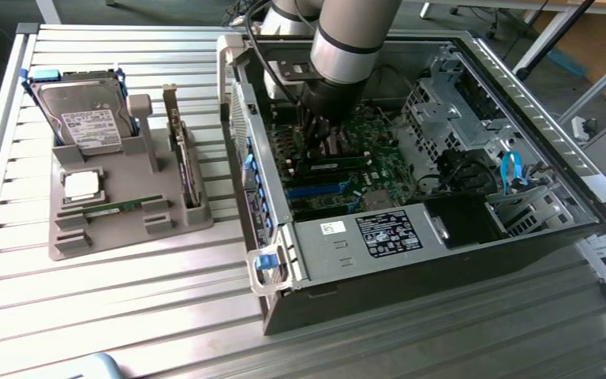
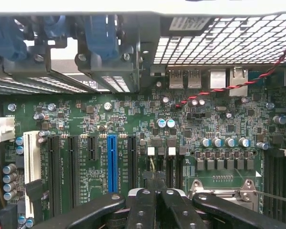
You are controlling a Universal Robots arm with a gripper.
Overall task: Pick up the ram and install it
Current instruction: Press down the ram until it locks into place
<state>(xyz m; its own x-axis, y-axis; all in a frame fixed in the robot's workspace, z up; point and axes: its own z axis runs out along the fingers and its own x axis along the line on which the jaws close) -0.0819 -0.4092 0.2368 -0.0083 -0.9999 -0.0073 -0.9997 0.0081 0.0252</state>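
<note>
One ram (image 1: 114,208) is a thin green stick lying in a slot near the front of the grey holder (image 1: 124,229), on the table at the exterior view's left. My gripper (image 1: 319,134) is inside the open computer case (image 1: 387,237), low over the green motherboard (image 2: 133,124), right at another ram stick that stands in a slot there. In the wrist view the two black fingers (image 2: 142,205) are pressed together, and the gripper (image 2: 156,193) is shut with nothing between them. It hangs near the black and blue expansion slots (image 2: 112,162).
The holder also carries a hard drive (image 1: 87,110), a square silver processor chip (image 1: 80,185) and an upright dark expansion card (image 1: 184,158). A drive cage (image 1: 461,110) and case walls surround the motherboard. A red-black twisted wire (image 2: 238,83) crosses the board.
</note>
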